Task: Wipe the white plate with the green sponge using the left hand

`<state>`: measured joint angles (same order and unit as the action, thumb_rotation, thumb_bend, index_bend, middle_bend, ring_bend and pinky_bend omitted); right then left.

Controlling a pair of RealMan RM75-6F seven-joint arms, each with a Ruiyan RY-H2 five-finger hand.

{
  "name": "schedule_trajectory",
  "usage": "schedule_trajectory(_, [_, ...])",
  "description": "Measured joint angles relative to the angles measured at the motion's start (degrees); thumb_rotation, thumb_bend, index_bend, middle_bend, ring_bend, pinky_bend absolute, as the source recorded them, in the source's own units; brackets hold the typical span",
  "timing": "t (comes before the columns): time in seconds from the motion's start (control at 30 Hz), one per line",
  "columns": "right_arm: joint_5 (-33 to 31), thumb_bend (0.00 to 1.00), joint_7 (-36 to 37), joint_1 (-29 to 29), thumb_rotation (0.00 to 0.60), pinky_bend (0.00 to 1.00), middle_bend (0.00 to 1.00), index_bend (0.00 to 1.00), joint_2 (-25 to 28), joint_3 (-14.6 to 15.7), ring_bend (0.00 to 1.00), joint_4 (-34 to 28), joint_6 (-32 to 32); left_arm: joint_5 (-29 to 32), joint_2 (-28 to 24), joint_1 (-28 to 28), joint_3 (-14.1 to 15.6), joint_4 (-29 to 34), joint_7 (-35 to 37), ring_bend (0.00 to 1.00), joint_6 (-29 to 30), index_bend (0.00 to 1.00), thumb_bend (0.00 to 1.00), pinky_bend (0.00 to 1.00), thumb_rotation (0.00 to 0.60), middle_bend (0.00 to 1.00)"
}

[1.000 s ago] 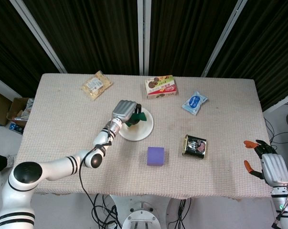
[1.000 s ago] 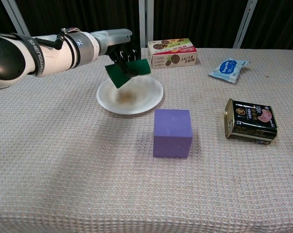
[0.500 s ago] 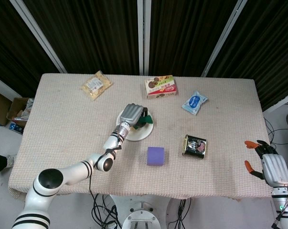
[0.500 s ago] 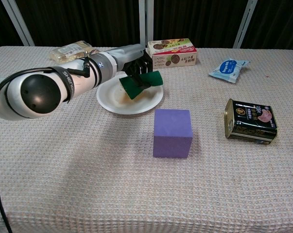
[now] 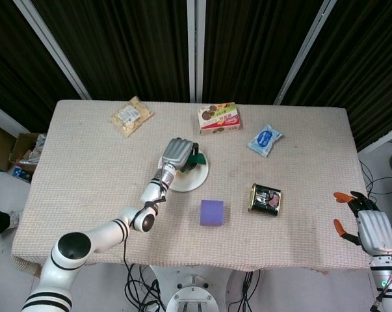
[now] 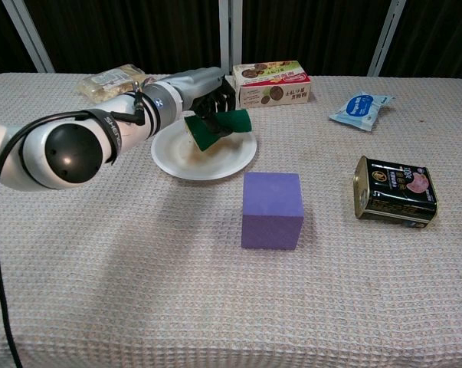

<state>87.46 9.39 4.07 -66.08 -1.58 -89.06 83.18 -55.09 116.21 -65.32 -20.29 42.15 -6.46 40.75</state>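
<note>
One left hand (image 6: 208, 100), fingers clamped on the green sponge (image 6: 215, 127), hovers directly over the white plate (image 6: 177, 159).

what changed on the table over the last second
The left robot hand, gripping the green sponge throughout, swept it from the white plate's left side across to the right, then back a little toward the middle. The plate, purple block, can, snack box and right robot hand stayed put.
</note>
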Motion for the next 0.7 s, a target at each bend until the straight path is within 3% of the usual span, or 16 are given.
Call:
schedule_trajectory(0.23, [-0.08, 0.26, 0.18, -0.06, 0.6, 0.24, 0.3, 0.25, -0.07, 0.01, 0.16, 0.21, -0.03, 2.74, -1.73, 1.57, -1.0, 6.18, -1.97, 0.44, -0.27, 0.55, 0.36, 0.33, 0.6, 0.58])
schedule_trajectory(0.7, [-0.21, 0.26, -0.27, -0.25, 0.6, 0.24, 0.3, 0.25, 0.16, -0.06, 0.16, -0.29, 0.2, 3.59, 2.12, 0.85, -1.03, -3.57, -3.65, 0.44, -2.13, 0.55, 0.36, 0.33, 0.6, 0.58])
